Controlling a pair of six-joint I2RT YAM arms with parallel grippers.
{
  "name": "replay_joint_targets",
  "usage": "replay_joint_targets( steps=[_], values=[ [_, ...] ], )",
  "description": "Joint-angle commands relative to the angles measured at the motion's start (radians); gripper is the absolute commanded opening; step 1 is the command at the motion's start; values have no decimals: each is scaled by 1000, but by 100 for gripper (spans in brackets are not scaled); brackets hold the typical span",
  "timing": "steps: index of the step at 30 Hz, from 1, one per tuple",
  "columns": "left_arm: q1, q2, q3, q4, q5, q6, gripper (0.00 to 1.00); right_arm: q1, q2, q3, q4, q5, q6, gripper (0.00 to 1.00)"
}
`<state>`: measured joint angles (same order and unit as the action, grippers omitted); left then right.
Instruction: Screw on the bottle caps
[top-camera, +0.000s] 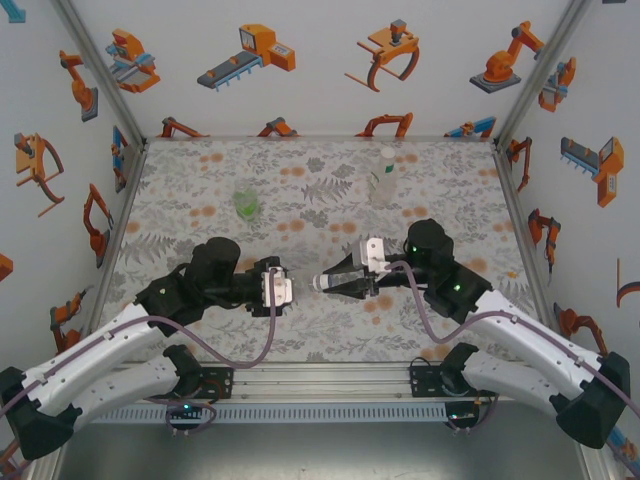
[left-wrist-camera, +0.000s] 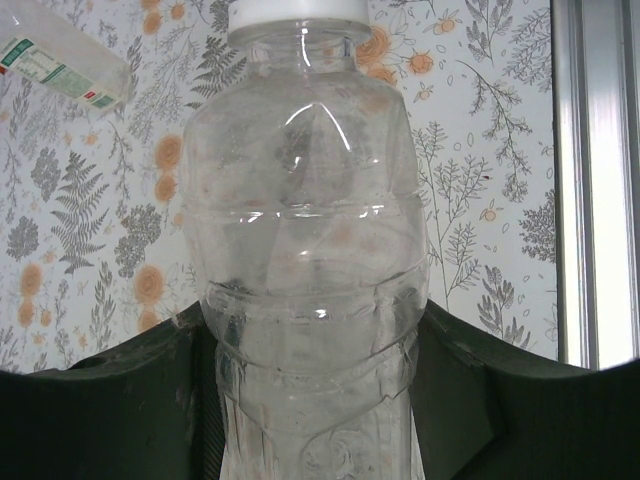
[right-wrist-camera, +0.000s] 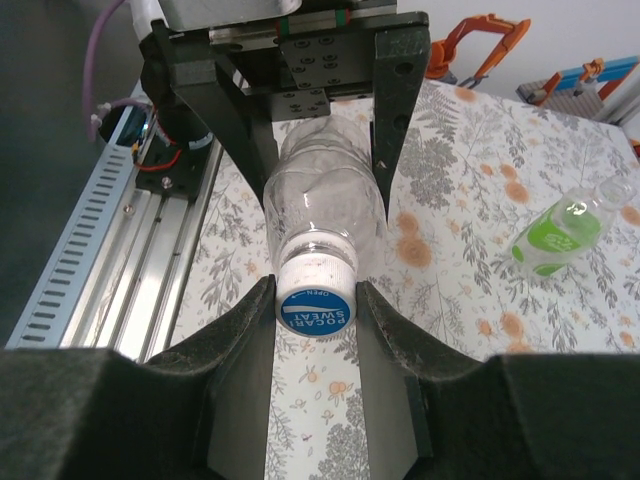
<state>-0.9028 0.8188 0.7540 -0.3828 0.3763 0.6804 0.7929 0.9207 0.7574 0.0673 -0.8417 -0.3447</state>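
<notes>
On the flowered counter, a green bottle stands toward the far side, at about 11 o'clock from the middle of the counter, well apart from both arms. Below it, at about 7 o'clock, the left tool is clamped narrow on the body of a clear bottle. Its dark fingers press the bottle's two sides, and the bottle lies level, its neck pointing to 3 o'clock toward the other arm. On that neck sits a white cap with a blue printed top. The right tool reaches in from 3 o'clock and is closed tight on this cap, one finger against each side of it. Further right and farther back, at about 1 o'clock, a labelled bottle stands upright, well apart from both tools.
</notes>
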Motion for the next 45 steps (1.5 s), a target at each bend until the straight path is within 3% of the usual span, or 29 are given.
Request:
replay_joint_targets(
  steps=[1, 11, 18, 23, 29, 38, 42, 45],
  values=[
    [-4, 3, 37, 7, 40, -16, 0, 11, 6, 49, -64, 9, -58, 0],
    [-4, 17, 47, 1, 52, -28, 0, 47, 45, 106, -185, 25, -142, 0],
    [-3, 6, 45, 4, 64, -29, 0, 58, 67, 123, -187, 78, -65, 0],
    [-2, -1, 44, 8, 40, -27, 0, 58, 74, 103, -95, 137, 204, 0],
    [-3, 2, 45, 12, 18, -34, 0, 60, 81, 51, 48, 278, 675, 0],
    [-2, 16, 51, 19, -31, -57, 0, 60, 155, 88, -164, 502, 1389, 0],
    [-2, 37, 65, 13, -60, -73, 0, 62, 155, -45, 49, 523, 1703, 0],
    [-2, 50, 68, 16, -61, -83, 0, 61, 159, -76, 75, 554, 1781, 0]
  ],
)
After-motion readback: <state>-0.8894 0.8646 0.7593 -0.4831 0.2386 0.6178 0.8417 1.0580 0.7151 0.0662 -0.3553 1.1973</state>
